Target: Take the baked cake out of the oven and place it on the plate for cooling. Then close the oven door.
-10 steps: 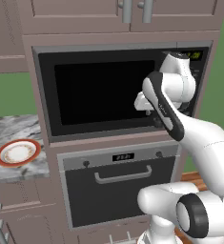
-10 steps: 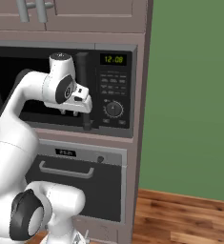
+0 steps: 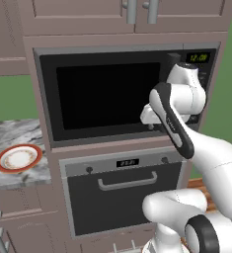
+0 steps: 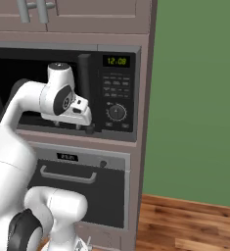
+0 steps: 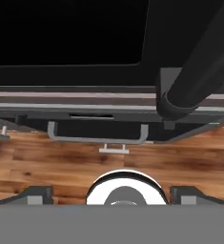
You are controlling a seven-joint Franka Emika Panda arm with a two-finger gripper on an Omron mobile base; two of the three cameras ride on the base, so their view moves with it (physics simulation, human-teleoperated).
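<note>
- Left base view: the built-in oven point(image 3: 120, 195) under the black-windowed microwave point(image 3: 105, 96) has its dark grey glass-fronted oven door point(image 3: 122, 202) shut, the horizontal silver bar handle point(image 3: 127, 181) untouched. The round white plate with the orange-red rim point(image 3: 18, 158) waits on the marble surface point(image 3: 14, 170) to the left. The cake is hidden, presumably inside.
- Right base view: the end effector point(image 4: 72, 126) hovers at the microwave's lower edge, above the oven; it should descend to the handle.
- Hand view: the fingertips point(image 5: 37, 194) stand wide apart, holding nothing; centre the bar handle point(image 5: 97, 135) between them before closing, then pull down and outward.
</note>
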